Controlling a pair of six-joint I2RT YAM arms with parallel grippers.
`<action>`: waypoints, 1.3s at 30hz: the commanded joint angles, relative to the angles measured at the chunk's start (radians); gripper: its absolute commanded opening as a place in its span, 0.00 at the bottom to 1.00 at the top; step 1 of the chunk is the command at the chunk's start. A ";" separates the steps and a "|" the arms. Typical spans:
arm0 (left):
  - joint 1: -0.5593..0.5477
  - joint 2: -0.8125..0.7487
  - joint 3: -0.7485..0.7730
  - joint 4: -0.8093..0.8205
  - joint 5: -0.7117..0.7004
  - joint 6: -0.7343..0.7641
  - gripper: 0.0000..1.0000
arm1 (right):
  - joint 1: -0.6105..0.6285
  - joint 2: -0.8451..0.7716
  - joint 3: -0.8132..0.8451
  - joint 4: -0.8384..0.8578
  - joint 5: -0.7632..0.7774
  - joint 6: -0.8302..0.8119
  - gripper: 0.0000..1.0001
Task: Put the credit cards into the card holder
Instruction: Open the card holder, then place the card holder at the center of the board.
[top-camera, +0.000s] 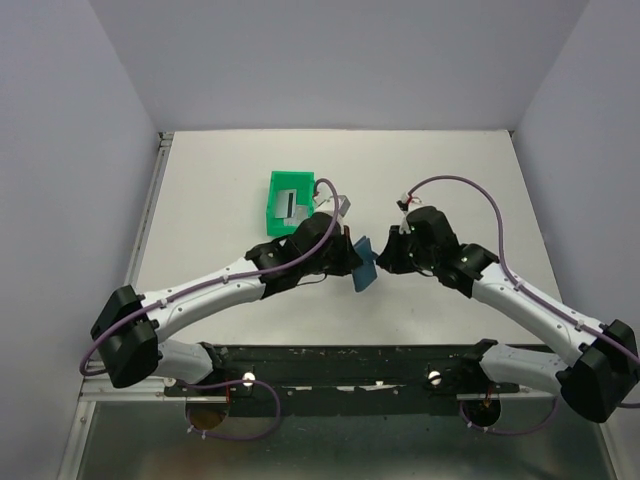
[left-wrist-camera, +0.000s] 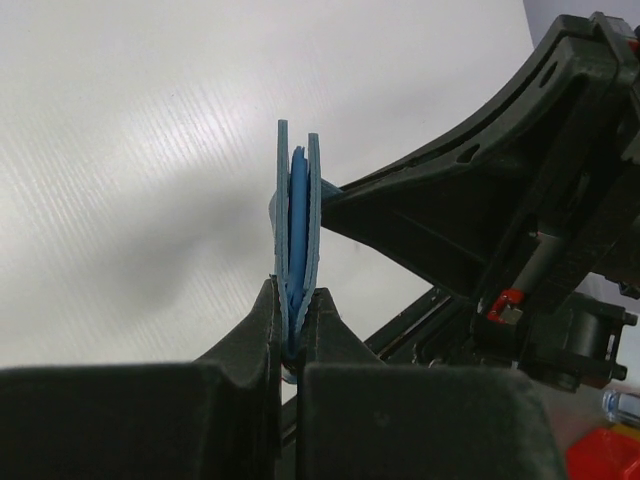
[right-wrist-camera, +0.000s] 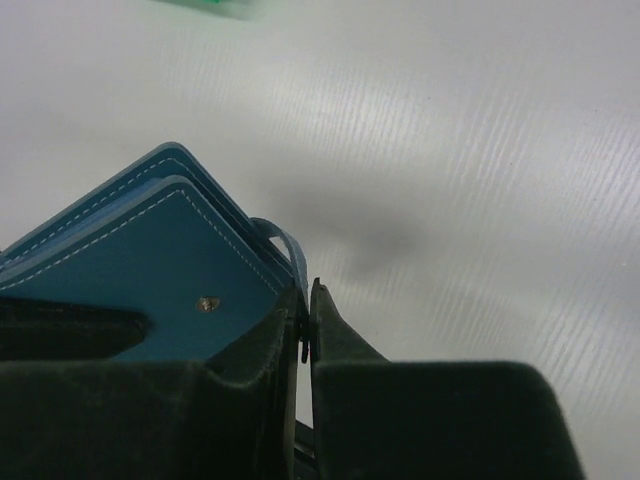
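Note:
The card holder is a blue wallet held edge-up above the table between both grippers. My left gripper is shut on its lower edge; in the left wrist view the wallet stands edge-on, rising from the closed gripper. My right gripper is shut on the wallet's thin blue strap. The right wrist view shows the wallet's face with its small stud left of the gripper. One silvery credit card with a dark stripe lies in the green bin.
The green bin stands on the white table just behind the left wrist. Grey walls close in the left, back and right sides. The right arm fills the right of the left wrist view, with a red object at its lower corner.

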 joint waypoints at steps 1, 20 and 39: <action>0.084 0.066 0.037 -0.059 0.156 0.098 0.01 | -0.002 0.023 -0.023 -0.004 0.051 0.017 0.11; 0.207 0.349 0.134 -0.262 0.225 0.270 0.64 | -0.002 0.172 -0.040 -0.025 0.098 0.030 0.58; 0.704 -0.035 -0.054 -0.102 0.181 0.396 0.74 | -0.003 0.064 -0.019 0.055 0.036 0.017 0.66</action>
